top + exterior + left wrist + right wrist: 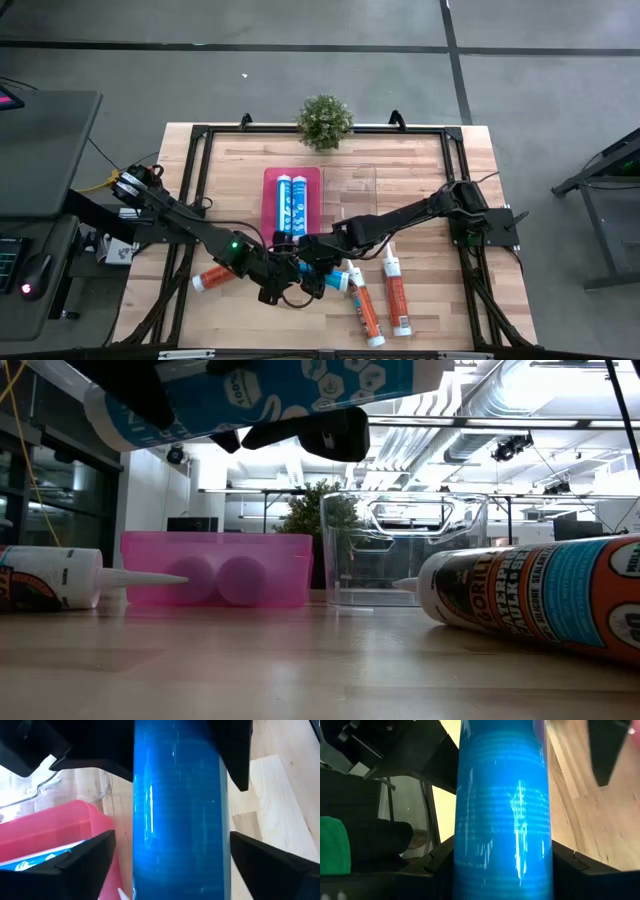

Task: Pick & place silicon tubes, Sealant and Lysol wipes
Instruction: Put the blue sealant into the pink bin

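Blue tube [177, 815]: held off the desk [420, 170], near its front edge, between both arms. Right gripper [318, 252]: clamped around the blue tube. Left gripper [290, 272]: fingers [80, 865] spread wide, clear of the tube on both sides. Pink bin [270, 195]: two blue tubes inside. Clear bin [400, 550]: beside it. Orange tubes [397, 295]: lying on the desk.

Glossy blue plastic tube [177, 815], translucent pink plastic bin [215, 568], clear plastic bin [405, 550], pale matt wooden tabletop [300, 660].
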Tool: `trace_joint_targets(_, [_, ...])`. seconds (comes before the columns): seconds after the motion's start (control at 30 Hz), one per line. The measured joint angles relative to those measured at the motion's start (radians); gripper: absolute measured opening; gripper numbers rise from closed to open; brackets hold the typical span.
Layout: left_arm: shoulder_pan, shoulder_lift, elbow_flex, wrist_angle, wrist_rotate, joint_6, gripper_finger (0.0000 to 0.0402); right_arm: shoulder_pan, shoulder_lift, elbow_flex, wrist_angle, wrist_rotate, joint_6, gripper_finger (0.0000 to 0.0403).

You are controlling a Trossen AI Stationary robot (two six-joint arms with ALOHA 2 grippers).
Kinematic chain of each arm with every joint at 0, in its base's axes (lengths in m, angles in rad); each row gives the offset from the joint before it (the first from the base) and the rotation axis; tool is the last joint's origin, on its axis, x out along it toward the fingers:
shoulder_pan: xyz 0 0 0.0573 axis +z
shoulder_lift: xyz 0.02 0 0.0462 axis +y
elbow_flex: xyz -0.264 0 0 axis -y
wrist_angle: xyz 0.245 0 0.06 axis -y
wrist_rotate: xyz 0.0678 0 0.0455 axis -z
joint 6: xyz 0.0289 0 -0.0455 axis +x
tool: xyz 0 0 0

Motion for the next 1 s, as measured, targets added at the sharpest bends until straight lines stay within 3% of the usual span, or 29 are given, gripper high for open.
trace_joint_targets(0.1, [0.000,0.000,0.000,-0.001,0.005,-0.001,0.0388,0.000,0.000,0.000,-0.002,-0.006,0.002,0.0204])
trace_joint_targets(0.33, [0.003,0.000,-0.001,-0.080,-0.024,-0.022,0.0359,0.003,0.000,0.000,-0.071,0.005,0.011,0.0204])
trace_joint_targets(0.73, [0.004,-0.042,-0.003,-0.436,-0.154,-0.180,0.0330,0.007,0.000,0.001,-0.162,0.113,0.066,0.0204])
trace_joint_targets(1.0, [-0.004,-0.187,-0.004,-0.626,-0.265,-0.345,0.0315,0.014,0.000,0.001,-0.154,0.292,0.127,0.0204])
